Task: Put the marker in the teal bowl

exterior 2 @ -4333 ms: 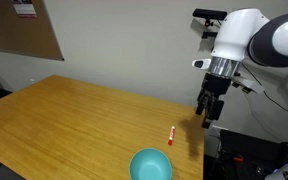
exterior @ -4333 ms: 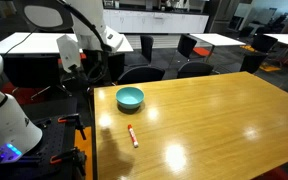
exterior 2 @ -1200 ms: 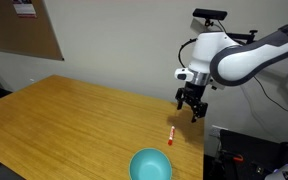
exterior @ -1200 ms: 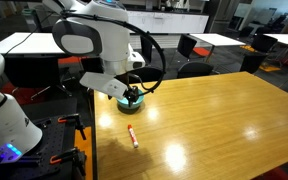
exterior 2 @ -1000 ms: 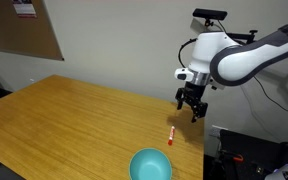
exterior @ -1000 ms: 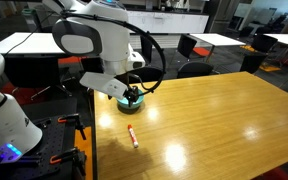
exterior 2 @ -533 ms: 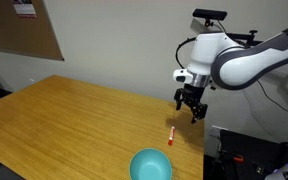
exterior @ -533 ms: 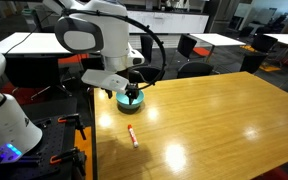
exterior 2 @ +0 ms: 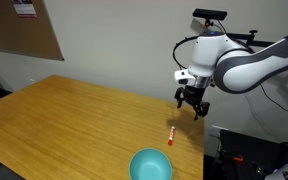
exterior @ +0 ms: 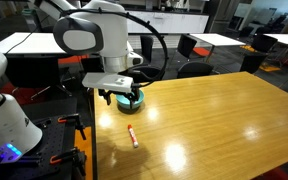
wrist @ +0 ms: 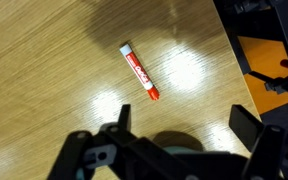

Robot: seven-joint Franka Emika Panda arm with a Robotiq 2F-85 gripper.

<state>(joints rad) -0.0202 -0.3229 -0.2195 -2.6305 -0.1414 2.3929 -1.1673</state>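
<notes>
The marker (exterior: 132,135) is a short red-orange pen with a paler tip, lying flat on the wooden table (exterior: 214,120) near its edge. It also shows in the other exterior view (exterior 2: 170,134) and in the wrist view (wrist: 139,72). The teal bowl (exterior: 135,98) stands behind it, partly hidden by the gripper, and shows unhidden in an exterior view (exterior 2: 151,165). My gripper (exterior: 119,98) hangs above the table between bowl and marker, open and empty. In the wrist view the gripper (wrist: 184,125) has its jaws spread wide, with the marker lying ahead of them.
The table's edge runs close beside the marker (wrist: 229,60). A white robot base (exterior: 4,110) stands off the table. Black chairs (exterior: 189,68) and white tables (exterior: 219,40) are behind. A cork board (exterior 2: 24,30) hangs on the wall.
The gripper has shifted a little over the table, toward the marker, and the wrist has turned. Marker and bowl have not moved.
</notes>
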